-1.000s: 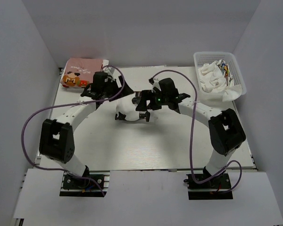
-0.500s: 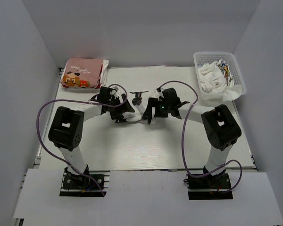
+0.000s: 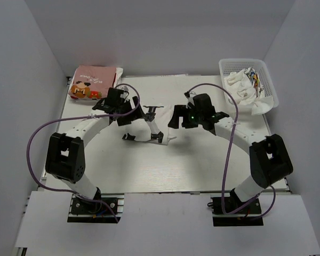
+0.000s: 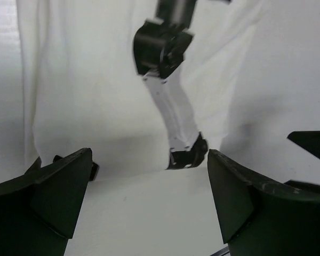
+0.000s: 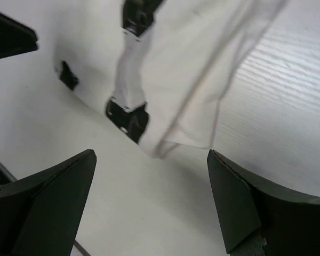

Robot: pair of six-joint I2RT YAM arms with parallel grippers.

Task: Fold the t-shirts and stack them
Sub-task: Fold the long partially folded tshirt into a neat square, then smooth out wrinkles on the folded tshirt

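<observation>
The white t-shirt lies on the table between my two grippers. It fills the upper part of the left wrist view and shows in the right wrist view with a folded edge. A white strip with black ends lies on it. My left gripper is open and empty just left of the shirt. My right gripper is open and empty just right of it. The pink t-shirt with the cartoon print lies folded at the back left corner.
A white lattice basket at the back right holds crumpled white cloth and something multicoloured. Purple cables loop off both arms. Grey walls close in the table on three sides.
One second ago both grippers were close together above the white cloth at the table's middle. They have since drawn apart and stand open, and the cloth lies flatter between them.
</observation>
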